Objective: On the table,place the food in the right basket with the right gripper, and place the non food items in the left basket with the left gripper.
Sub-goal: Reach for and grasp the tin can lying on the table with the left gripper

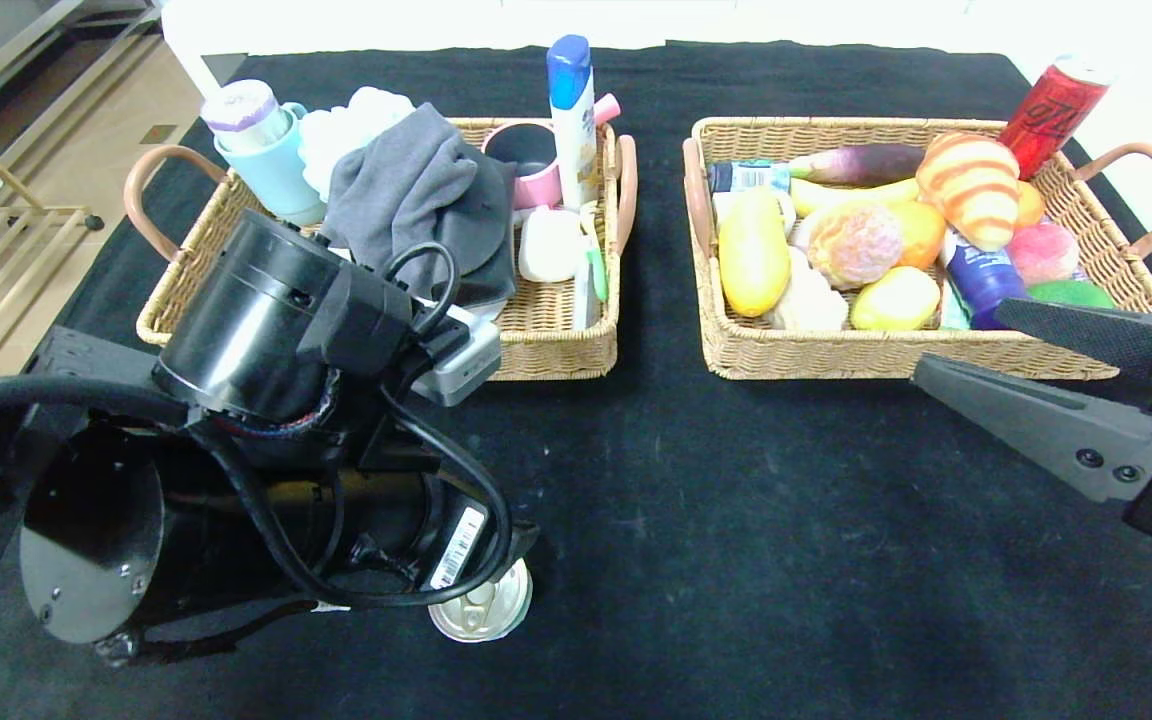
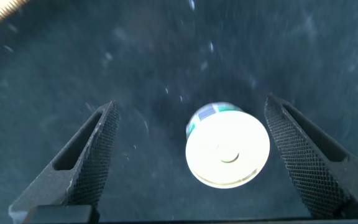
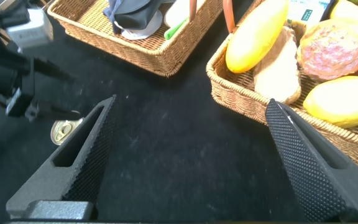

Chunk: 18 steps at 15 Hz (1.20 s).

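A small can (image 1: pixel 483 606) with a pale metal lid stands upright on the black table (image 1: pixel 736 520), partly hidden under my left arm. In the left wrist view the can (image 2: pixel 227 152) has a green and blue label and sits between the fingers, nearer one of them. My left gripper (image 2: pixel 191 134) is open above it, not touching. My right gripper (image 1: pixel 956 345) is open and empty, hovering in front of the right basket (image 1: pixel 816 355), which holds fruit, bread and other food. The left basket (image 1: pixel 556 350) holds a grey cloth, cups, a bottle and soap.
A red drink can (image 1: pixel 1054 110) leans at the right basket's far right corner. The right wrist view shows the right basket (image 3: pixel 241 93), the left basket (image 3: pixel 135 53), the small can (image 3: pixel 64 129) and my left arm (image 3: pixel 11 68).
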Motion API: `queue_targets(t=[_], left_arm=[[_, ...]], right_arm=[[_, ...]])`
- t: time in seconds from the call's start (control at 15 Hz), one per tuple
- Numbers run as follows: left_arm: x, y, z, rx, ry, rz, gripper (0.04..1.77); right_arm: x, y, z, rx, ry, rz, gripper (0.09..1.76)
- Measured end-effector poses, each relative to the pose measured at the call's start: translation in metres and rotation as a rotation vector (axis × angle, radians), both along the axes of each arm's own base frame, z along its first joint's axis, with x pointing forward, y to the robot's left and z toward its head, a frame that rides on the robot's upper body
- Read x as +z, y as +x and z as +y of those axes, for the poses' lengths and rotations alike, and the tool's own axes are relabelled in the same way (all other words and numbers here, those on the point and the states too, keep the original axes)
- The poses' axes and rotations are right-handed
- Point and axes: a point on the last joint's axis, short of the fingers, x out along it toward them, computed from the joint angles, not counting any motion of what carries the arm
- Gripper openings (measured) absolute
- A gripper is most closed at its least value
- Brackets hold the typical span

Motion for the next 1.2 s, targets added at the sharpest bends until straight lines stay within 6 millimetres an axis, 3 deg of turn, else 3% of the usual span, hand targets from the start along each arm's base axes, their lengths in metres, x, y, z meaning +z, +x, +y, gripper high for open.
queue_targets(t=[1.2], left_arm=[[-0.034, -0.004, -0.010, -0.068, 0.106, 0.146, 1.71]], right_arm=[[0.000, 0.000, 0.000, 0.000, 0.000, 0.000, 1.71]])
